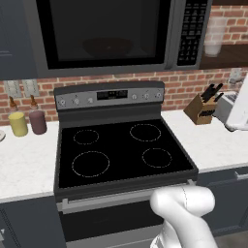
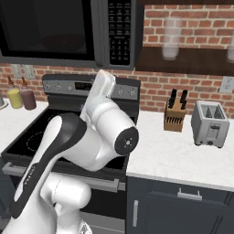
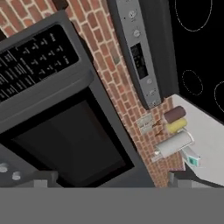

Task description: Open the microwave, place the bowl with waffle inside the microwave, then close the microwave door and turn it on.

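Closest to lens: white arm link [image 1: 184, 206] rising from the lower right of the left base view, in front of the stove [image 1: 121, 150]. From the right base camera, same arm folded over the stove front, forearm pointing up toward the microwave [image 2: 68, 32].

End effector [image 3: 111, 179]: jaws spread wide, nothing between them, no contact visible. Fingertips [image 3: 41, 178] at the bottom of the hand view, aimed at the black window of the microwave door [image 3: 70, 144]. Keypad strip [image 3: 35, 52] next to the window, hand view heavily rolled.

Microwave mounted above the stove, against the brick wall. Door shut, flush with the frame.

Bowl [image 1: 107, 47]: dim rounded shape behind the dark glass, inside the microwave, roughly centred. Also faint through the window from the right side [image 2: 64, 42]. Waffle: too dark behind the glass, cannot tell.

Stove top bare, four burner rings. Left of it on the tabletop [image 1: 29, 160]: yellow jar [image 1: 18, 123] and maroon jar [image 1: 38, 121], side by side near the wall. Right of it: knife block [image 2: 175, 118], then toaster [image 2: 209, 123], apart from each other. Glass [image 2: 171, 39] on the wall shelf above them.
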